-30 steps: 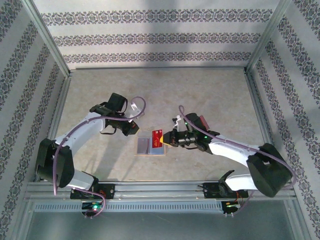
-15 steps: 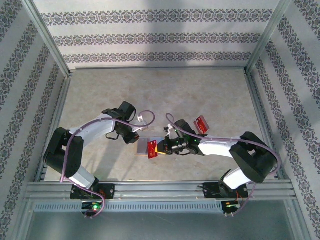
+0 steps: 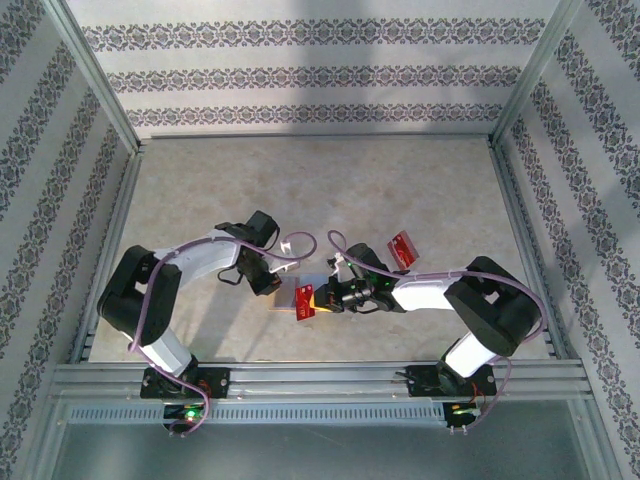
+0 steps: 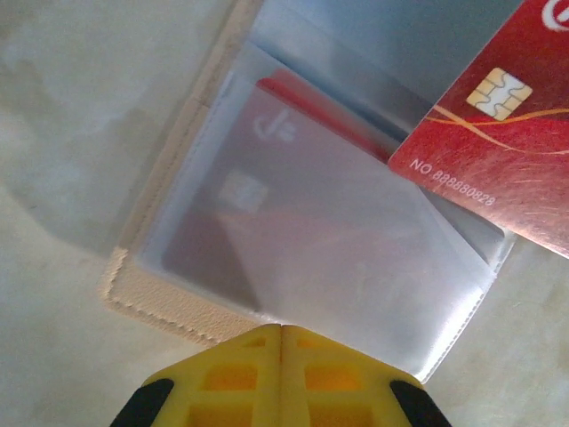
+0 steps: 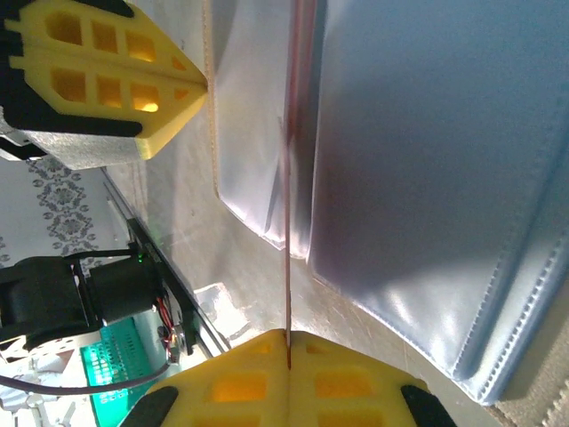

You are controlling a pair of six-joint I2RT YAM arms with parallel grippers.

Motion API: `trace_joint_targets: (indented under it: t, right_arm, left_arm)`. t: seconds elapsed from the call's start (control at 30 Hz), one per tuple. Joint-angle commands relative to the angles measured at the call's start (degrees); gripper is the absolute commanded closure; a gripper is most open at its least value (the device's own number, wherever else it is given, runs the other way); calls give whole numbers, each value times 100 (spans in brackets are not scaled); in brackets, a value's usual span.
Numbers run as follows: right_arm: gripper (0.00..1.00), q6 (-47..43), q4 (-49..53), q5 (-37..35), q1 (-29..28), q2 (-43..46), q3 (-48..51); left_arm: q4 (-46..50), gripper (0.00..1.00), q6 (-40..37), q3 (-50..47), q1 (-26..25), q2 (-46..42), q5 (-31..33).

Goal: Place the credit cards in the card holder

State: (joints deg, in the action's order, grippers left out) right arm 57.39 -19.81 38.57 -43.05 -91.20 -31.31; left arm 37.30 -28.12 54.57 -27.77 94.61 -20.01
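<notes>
Inserting bright red card (image 4: 498,133) clamped in your right gripper (image 5: 286,338); left gripper (image 4: 282,331) shut, empty, at tan folding wallet (image 4: 151,298); seat edge next.

In the left wrist view the held red card (image 4: 498,133) runs off the top and right edges. A second red card (image 4: 307,105) sits inside the card holder (image 4: 169,302) under cloudy plastic — its marks are a blur. In the right wrist view the held red card shows edge-on, just a thin line — its face is hidden. From above, the card holder lies partly under the left gripper (image 3: 270,285).
</notes>
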Motion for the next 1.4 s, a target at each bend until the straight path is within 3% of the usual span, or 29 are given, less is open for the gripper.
trace_joint_targets:
  t: [0.0, 0.37, 0.67, 1.37]
  right_arm:
    - [100, 52, -234, 51, -83, -79, 81]
    - [100, 136, -422, 16, 20, -333, 131]
    - [100, 295, -402, -103, -123, 402, 574]
    - [100, 437, -738, -20, -296, 585, 474]
  left_arm:
    - [33, 98, -130, 90, -78, 126, 145]
    - [-38, 98, -146, 13, -97, 297, 121]
    - [25, 98, -170, 85, -123, 398, 214]
    - [62, 98, -159, 119, -211, 418, 251]
